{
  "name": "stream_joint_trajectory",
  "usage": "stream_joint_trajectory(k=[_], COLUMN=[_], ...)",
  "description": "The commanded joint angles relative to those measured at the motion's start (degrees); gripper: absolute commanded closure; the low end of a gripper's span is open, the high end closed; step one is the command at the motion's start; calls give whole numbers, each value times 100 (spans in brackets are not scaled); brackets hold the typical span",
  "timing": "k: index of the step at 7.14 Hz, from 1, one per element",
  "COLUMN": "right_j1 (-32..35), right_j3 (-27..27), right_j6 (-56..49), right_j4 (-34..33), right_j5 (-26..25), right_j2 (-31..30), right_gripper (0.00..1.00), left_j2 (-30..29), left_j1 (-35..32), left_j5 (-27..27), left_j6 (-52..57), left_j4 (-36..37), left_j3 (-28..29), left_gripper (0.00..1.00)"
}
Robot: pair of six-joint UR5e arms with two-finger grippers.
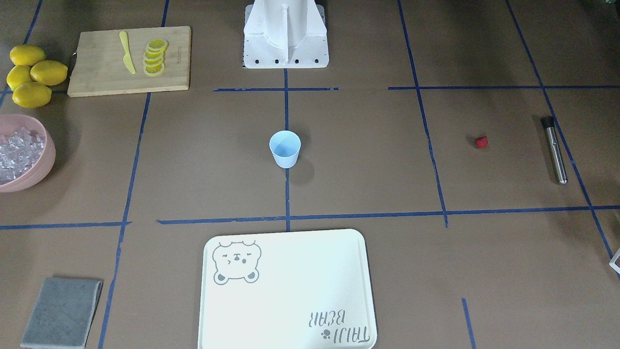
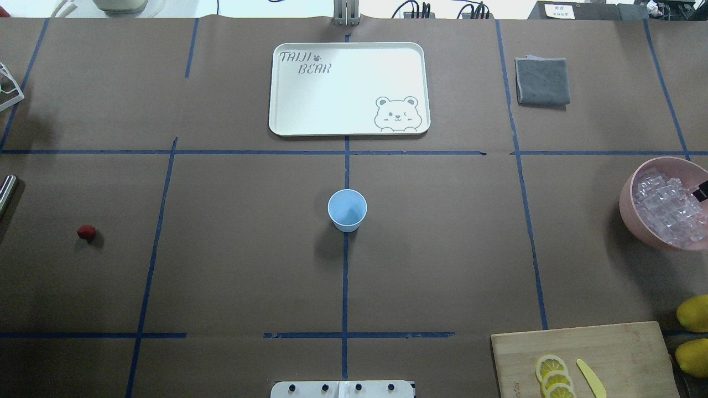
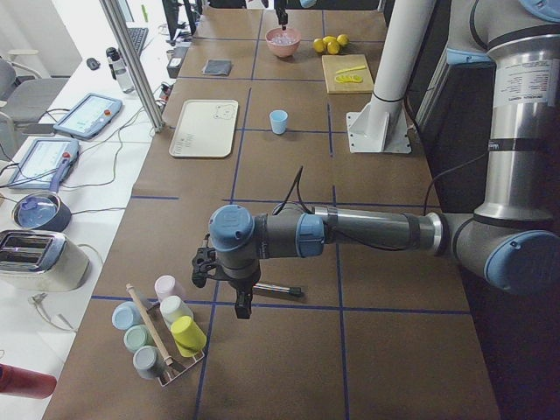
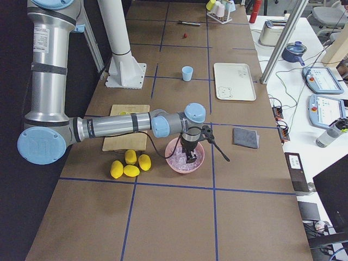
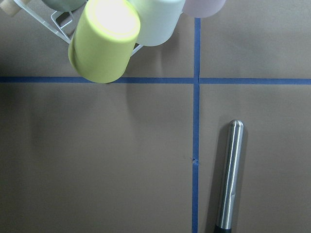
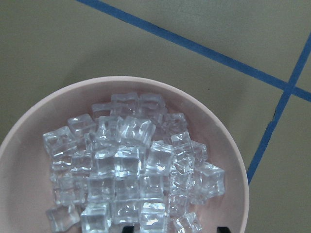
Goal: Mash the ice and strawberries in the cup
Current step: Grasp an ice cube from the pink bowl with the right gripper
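Note:
The pale blue cup [image 1: 285, 148] [image 2: 347, 209] stands upright and empty at the table's middle. A small red strawberry [image 1: 481, 142] [image 2: 86, 232] lies alone on the robot's left side, near a steel muddler [image 1: 554, 150] [image 5: 229, 174]. The ice [image 6: 131, 170] [image 2: 669, 207] fills a pink bowl [image 2: 628, 204] on the robot's right. My right gripper [image 6: 174, 229] [image 4: 190, 157] hangs just over the ice, its two dark tips apart, open. My left gripper [image 3: 241, 306] hovers above the table beside the muddler; I cannot tell whether it is open or shut.
Several lemons [image 1: 31, 75] lie beside a wooden board [image 1: 106, 72] carrying lemon slices [image 1: 155, 57] and a yellow knife [image 1: 127, 52]. A white tray [image 1: 290, 291] and a grey cloth [image 1: 63, 312] sit on the far side. A rack of coloured cups [image 3: 162, 337] stands near the left gripper.

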Motion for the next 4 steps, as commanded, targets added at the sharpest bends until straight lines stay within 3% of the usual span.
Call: stream_joint_trajectory(k=[1, 4], right_j1=[-64, -266], right_j3=[-43, -51], right_j6=[-51, -51], right_j4=[-9, -9], right_j5=[27, 27], right_j2=[0, 0], right_gripper=[37, 38], left_j2=[-3, -3], left_j1=[0, 0], left_j5=[0, 0], left_j6=[0, 0], left_j4=[0, 0], left_j3=[0, -9], left_gripper=[0, 0])
